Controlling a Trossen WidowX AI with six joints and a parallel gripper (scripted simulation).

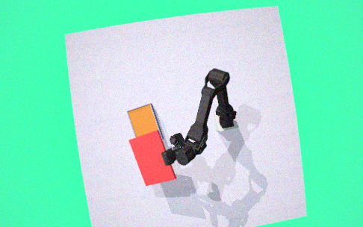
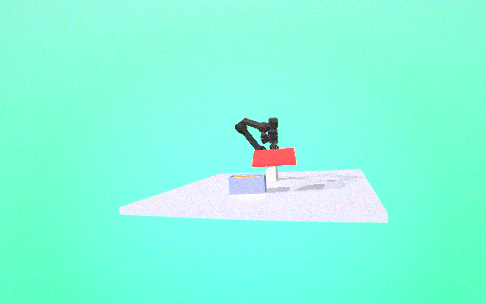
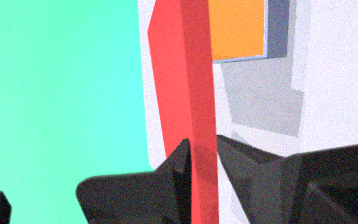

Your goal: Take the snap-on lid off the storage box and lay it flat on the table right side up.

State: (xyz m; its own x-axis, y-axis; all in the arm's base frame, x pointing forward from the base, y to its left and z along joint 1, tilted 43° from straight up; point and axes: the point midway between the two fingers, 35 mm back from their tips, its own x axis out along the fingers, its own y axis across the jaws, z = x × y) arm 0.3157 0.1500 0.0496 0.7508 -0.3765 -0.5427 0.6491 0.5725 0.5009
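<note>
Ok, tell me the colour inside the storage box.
Orange; the open storage box shows it best in the top view.

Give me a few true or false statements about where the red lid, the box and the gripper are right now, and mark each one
1. The gripper is shut on the red lid. True.
2. The lid is snapped onto the storage box. False: it hangs in the air above the table, off the box.
3. The box is open, showing an orange inside. True.
4. In the top view the lid covers the whole box. False: it overlaps only one end, and most of the orange inside shows.
5. The lid lies flat on the table. False: in the exterior view it is well above the table, held at one edge.
</note>
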